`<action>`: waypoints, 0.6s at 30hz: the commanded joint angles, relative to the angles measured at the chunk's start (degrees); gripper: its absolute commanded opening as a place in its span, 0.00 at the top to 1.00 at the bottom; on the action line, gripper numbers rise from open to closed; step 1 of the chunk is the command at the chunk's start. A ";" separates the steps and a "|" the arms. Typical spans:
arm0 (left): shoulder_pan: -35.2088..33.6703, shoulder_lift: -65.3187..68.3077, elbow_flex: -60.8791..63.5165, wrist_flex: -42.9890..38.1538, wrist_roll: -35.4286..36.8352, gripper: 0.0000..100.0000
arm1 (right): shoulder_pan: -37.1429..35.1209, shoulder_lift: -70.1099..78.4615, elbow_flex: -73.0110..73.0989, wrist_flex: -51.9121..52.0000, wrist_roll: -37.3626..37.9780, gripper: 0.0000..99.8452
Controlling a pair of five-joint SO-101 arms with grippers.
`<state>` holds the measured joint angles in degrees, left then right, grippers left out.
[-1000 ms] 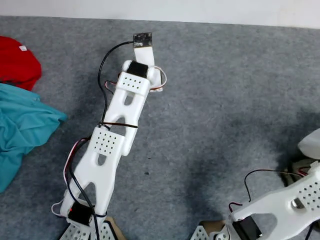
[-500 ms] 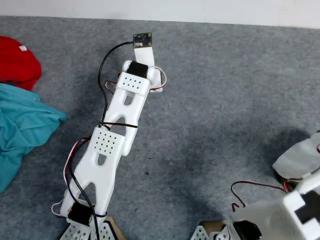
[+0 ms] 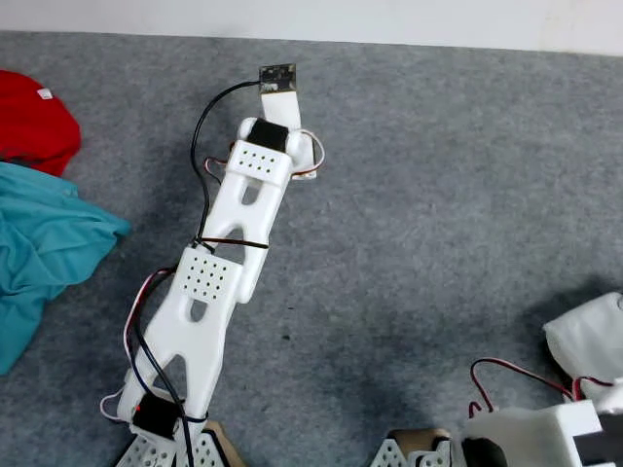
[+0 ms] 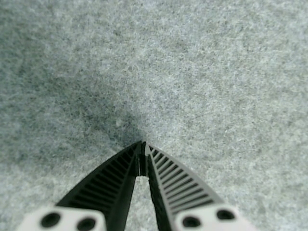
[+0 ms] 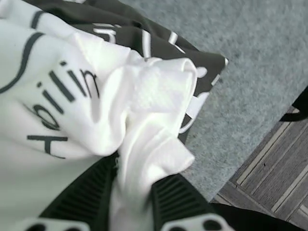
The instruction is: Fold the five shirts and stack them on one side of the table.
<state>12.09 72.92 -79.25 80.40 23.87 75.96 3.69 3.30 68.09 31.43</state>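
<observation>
The right gripper [image 5: 134, 175] pinches a bunch of the white shirt [image 5: 72, 96], which spills past its tips; let go of it now, I'd judge; the left gripper [image 4: 143, 155] sits pressed together, empty.

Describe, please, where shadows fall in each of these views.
High view: a soft dark patch lies on the grey table beside the white shirt. Left wrist view: a shadow pools just ahead of the left gripper, which is shut. Right wrist view: shaded creases where the right gripper pinches the shirt.
</observation>
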 commanded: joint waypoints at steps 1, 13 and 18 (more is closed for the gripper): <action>0.04 -1.01 -1.71 -0.70 0.09 0.99 | 3.21 -3.21 2.33 -5.85 2.11 0.99; 0.04 -0.92 -1.71 -0.44 0.09 0.99 | 1.01 -3.56 7.08 -9.98 7.38 0.71; -0.13 -1.01 -1.71 -0.44 0.09 0.99 | -1.54 -3.56 -2.59 -4.70 4.13 0.71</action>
<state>12.09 72.92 -79.25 80.40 23.87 76.04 3.69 8.13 60.44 37.58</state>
